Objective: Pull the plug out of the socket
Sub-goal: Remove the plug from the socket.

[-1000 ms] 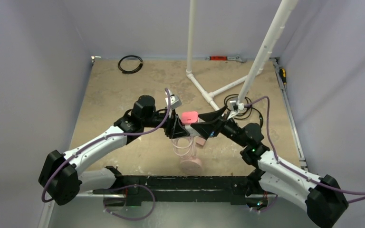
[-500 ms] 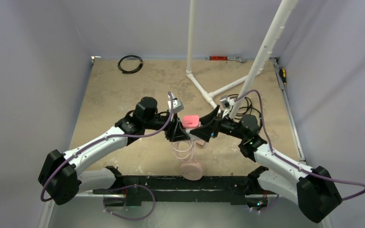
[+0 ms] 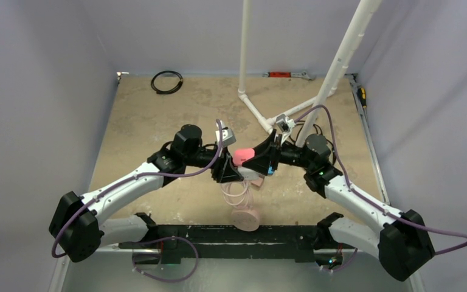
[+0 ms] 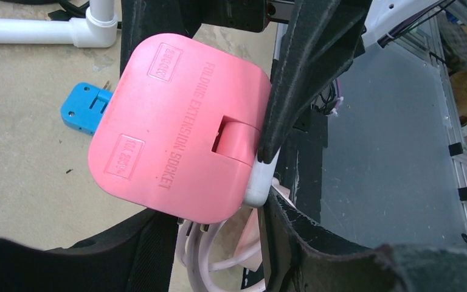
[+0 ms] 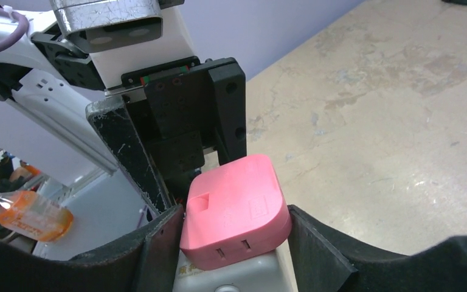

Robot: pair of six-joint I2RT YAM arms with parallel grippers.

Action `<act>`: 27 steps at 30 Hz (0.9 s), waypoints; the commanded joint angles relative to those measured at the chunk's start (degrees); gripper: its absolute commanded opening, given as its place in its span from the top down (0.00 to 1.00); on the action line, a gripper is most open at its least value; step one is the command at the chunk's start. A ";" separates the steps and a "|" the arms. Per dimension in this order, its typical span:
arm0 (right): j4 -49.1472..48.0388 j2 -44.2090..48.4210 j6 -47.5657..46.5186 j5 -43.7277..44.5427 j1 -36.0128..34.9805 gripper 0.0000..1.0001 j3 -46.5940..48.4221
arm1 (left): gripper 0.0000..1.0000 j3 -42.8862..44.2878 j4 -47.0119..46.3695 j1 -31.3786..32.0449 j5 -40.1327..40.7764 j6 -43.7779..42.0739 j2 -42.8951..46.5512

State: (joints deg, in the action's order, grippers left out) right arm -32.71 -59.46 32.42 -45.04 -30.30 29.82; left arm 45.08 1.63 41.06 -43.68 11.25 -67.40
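Observation:
The pink plug (image 3: 243,156) sits tilted on the white-grey socket (image 3: 254,175), held above the table between both arms. My left gripper (image 3: 230,172) comes from the left. In the left wrist view (image 4: 216,213) its fingers close below the plug (image 4: 176,128), with one finger against the socket's white corner (image 4: 259,185); most of the socket is hidden behind the plug. My right gripper (image 3: 261,159) is closing on the plug's sides (image 5: 234,222), with the socket (image 5: 231,277) just beneath the plug (image 5: 234,207). The coiled pink cable (image 3: 236,190) hangs down.
A round pink disc (image 3: 245,217) lies near the front rail (image 3: 231,234). A white pipe frame (image 3: 261,118) stands behind the arms, and a black cable coil (image 3: 166,81) lies at the back left. A small blue piece (image 4: 84,108) shows beside the plug.
My right wrist has turned, and the plug now sits tilted and a little lower. The left arm has barely moved.

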 commanded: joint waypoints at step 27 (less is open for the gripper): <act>5.40 4.49 -6.67 -0.20 0.23 0.38 5.80 | 1.00 2.81 1.85 0.81 0.22 -0.61 -2.57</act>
State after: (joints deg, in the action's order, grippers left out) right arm -24.32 -56.88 25.91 -44.56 -30.26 32.67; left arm 45.93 2.26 41.78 -44.14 10.87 -68.75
